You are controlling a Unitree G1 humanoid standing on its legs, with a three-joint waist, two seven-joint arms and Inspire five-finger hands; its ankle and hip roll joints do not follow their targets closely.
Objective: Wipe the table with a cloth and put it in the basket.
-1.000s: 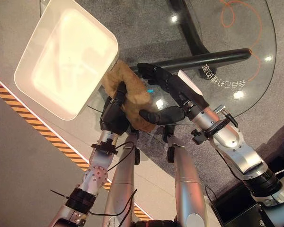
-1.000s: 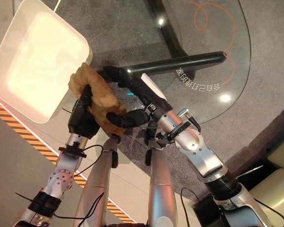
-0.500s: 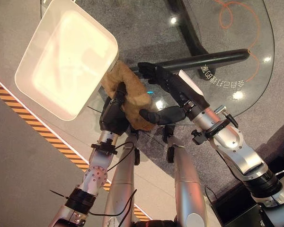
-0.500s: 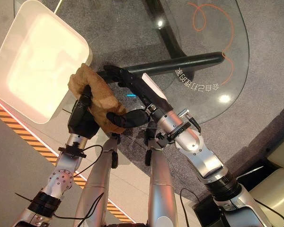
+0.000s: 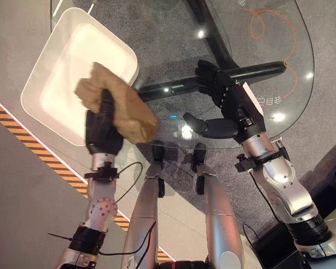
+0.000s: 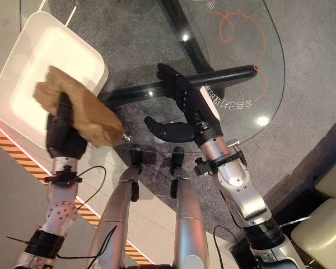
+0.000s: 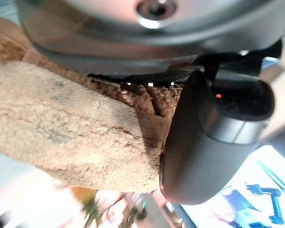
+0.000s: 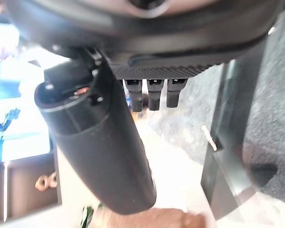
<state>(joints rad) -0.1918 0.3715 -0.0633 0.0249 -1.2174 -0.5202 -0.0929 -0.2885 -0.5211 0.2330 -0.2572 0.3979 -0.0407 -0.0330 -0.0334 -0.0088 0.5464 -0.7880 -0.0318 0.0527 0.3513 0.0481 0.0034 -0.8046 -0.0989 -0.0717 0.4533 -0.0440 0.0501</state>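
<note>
The robot's left hand (image 5: 102, 124) is raised with its fingers curled tight around a crumpled brown cloth (image 5: 119, 101), holding it over the near edge of a white basket (image 5: 50, 61) beside a round glass table (image 5: 280, 33). The right hand (image 5: 227, 101) hovers over the table's near edge, empty, its fingers stretched forward and its thumb spread out toward the cloth.

Tan fuzzy cloth (image 7: 76, 133), clutched in left hand (image 7: 213, 137)
</note>
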